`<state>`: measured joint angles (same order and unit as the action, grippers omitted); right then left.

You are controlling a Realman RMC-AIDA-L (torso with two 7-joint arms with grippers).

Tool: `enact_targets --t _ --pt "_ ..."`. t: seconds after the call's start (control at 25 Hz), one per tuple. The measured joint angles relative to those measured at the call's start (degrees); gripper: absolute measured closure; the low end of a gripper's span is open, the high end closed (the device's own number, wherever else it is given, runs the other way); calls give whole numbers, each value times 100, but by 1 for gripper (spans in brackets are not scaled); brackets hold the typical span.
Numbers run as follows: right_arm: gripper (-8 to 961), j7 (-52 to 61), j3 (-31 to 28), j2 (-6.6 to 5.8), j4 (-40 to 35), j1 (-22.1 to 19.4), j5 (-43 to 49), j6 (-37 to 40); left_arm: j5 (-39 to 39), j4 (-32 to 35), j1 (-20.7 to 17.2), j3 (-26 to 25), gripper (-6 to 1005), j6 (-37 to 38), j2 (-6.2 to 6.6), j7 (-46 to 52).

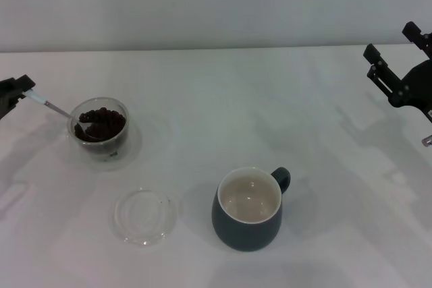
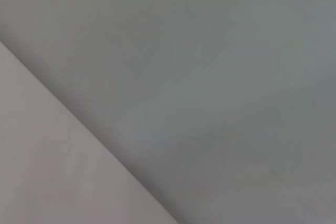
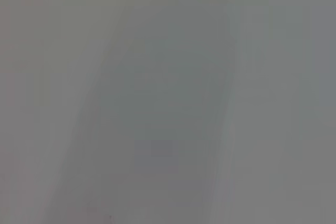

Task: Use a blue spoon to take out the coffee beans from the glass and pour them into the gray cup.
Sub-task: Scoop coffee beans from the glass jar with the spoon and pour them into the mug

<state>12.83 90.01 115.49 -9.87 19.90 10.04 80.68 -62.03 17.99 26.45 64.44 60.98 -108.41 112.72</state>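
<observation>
**Scooping stage: spoon's in the beans**

Nearest the robot, at about 6 o'clock, sits the gray cup (image 1: 248, 209), upright, empty as far as I can see, handle toward 2 o'clock. Just beside it at 8 o'clock is a shallow clear dish (image 1: 144, 216). Farther back at 10 o'clock, the glass (image 1: 99, 129) holds the coffee beans (image 1: 101, 123), and the blue spoon (image 1: 59, 110) has its bowl dipped among them. The left hand (image 1: 15, 94) is clamped on the spoon's handle at the 9 o'clock edge. The right hand (image 1: 395, 65) hangs parked at 2 o'clock, fingers spread, holding nothing.

Next, I'd guess: lift level, carry over the worktop (image 1: 223, 112), tip into the cup.
</observation>
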Motion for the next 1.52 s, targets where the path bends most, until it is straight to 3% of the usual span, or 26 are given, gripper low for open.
enact_targets --t 0.68,0.84,1.16,1.52 --pt "215 0 -1 -3 2 99 19 -225 310 -26 -316 -346 871 415 -14 2" --pt "215 -2 -1 -9 -44 105 33 -267 314 -17 -401 -513 872 905 -20 -25" --pt "215 -31 -1 -9 -57 137 20 -373 303 25 -358 -518 872 1655 -17 -36" --pt "215 -43 -1 -9 -87 156 38 -372 173 21 -99 -455 871 1986 -10 -4"
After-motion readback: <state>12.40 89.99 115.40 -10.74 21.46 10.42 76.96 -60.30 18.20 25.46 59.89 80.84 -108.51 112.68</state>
